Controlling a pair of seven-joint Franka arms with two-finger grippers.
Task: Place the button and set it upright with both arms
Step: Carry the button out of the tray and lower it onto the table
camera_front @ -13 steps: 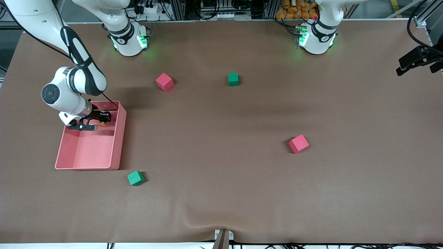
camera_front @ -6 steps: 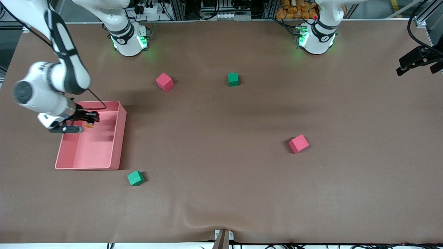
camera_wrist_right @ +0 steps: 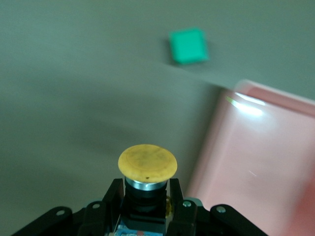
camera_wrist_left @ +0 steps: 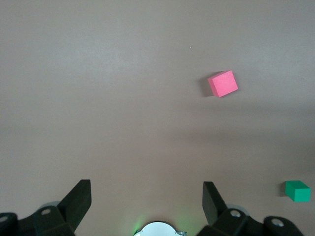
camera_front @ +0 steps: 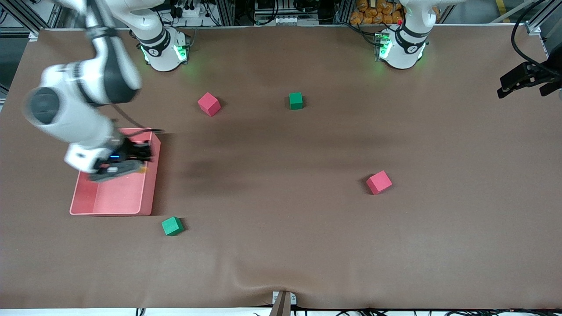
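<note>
1. The right arm's black two-finger gripper (camera_front: 139, 159) hangs over the shallow pink plastic tray (camera_front: 115, 207) at the right arm's end of the brown cloth-covered surface (camera_front: 281, 228).
2. Its jaws are clenched on the small push-button with a round flat orange cap and a short black-grey body (camera_wrist_right: 147, 169), pinching the body just beneath the cap.
3. The button looks light, rigid and smooth. The short body gives the only secure hold, since the cap would likely slip.
4. The left arm's black gripper (camera_front: 524, 79) waits at its own end of the surface, jaws released and empty.
5. Red foam cubes (camera_front: 379, 182) and green foam cubes (camera_front: 172, 226) lie scattered, well apart.
</note>
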